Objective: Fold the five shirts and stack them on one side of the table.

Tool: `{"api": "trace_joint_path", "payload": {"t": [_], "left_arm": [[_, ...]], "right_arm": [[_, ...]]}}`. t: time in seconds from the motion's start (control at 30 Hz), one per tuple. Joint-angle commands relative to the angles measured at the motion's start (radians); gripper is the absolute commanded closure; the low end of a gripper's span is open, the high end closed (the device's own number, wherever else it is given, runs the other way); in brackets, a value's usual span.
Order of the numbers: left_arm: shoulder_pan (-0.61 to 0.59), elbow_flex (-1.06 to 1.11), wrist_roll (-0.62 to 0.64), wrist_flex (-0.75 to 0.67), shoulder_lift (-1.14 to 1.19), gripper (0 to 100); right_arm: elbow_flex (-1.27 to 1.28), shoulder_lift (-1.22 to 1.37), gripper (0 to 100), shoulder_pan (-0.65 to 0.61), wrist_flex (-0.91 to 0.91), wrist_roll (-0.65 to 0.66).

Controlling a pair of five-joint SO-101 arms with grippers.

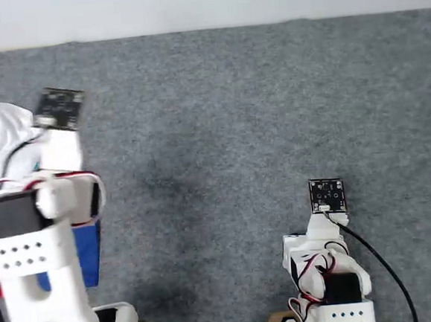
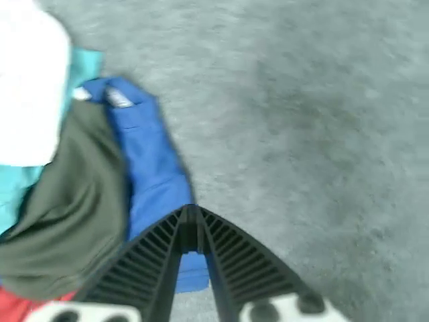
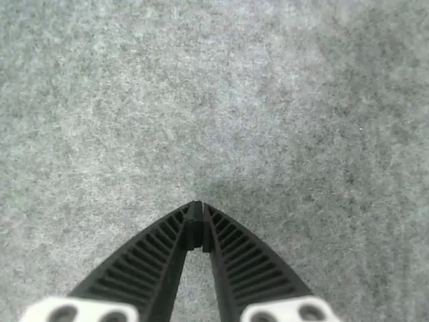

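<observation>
**Shirt pile at the table edge; both grippers closed and empty**

Landmark: the shirt pile, heaped on the grey table at the edge on the left arm's side.

- White shirt: bunched at the far end of the pile, touching the teal one.
- Teal shirt: a strip showing between the white shirt and the rest of the pile.
- Dark olive shirt: draped over the middle of the pile, overlapping the teal and lying against the blue.
- Blue shirt: a long band along the side of the pile that faces the open table.
- Red shirt: a corner showing at the near end of the pile, under the olive.
- Left arm: standing over the pile.
- Left gripper: above the blue shirt's near end, fingers pressed together at the tips with nothing between them.
- Right arm: well apart from the pile, across the open table.
- Right gripper: over bare grey surface, fingers likewise together and empty.
</observation>
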Motion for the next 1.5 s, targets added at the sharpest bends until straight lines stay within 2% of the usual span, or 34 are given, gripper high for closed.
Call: {"api": "trace_joint_path", "payload": {"t": [0.0, 0.17, 0.3, 0.47, 0.7, 0.83, 1.07, 1.3, 1.47], "left_arm": [[-0.086, -0.054, -0.023, 0.026, 0.02, 100], [-0.193, -0.056, -0.074, 0.026, 0.112, 100], [-0.23, -0.056, -0.178, 0.026, 0.187, 100], [-0.236, -0.038, -0.21, 0.026, 0.279, 100], [-0.238, 0.107, -0.265, 0.008, 0.408, 100], [-0.296, 0.18, -0.276, -0.064, 0.437, 98], [-0.351, 0.318, -0.296, -0.203, 0.437, 84], [-0.371, 0.509, -0.365, -0.405, 0.442, 83], [-0.368, 0.584, -0.373, -0.491, 0.442, 83]], "right_arm": [[0.015, -0.004, 98.9, -0.001, 0.002, -0.003], [0.015, -0.004, 98.9, -0.002, 0.002, -0.008], [0.015, -0.004, 98.9, -0.002, 0.002, -0.008], [0.015, -0.004, 98.9, -0.002, 0.001, -0.008], [0.015, -0.004, 98.9, -0.002, 0.001, -0.006], [0.015, -0.004, 98.9, -0.002, 0.001, -0.005], [0.015, -0.004, 98.9, -0.002, 0.001, -0.005], [0.015, -0.004, 98.9, -0.002, 0.001, -0.006], [0.015, -0.004, 98.9, -0.002, 0.001, -0.006]]}}
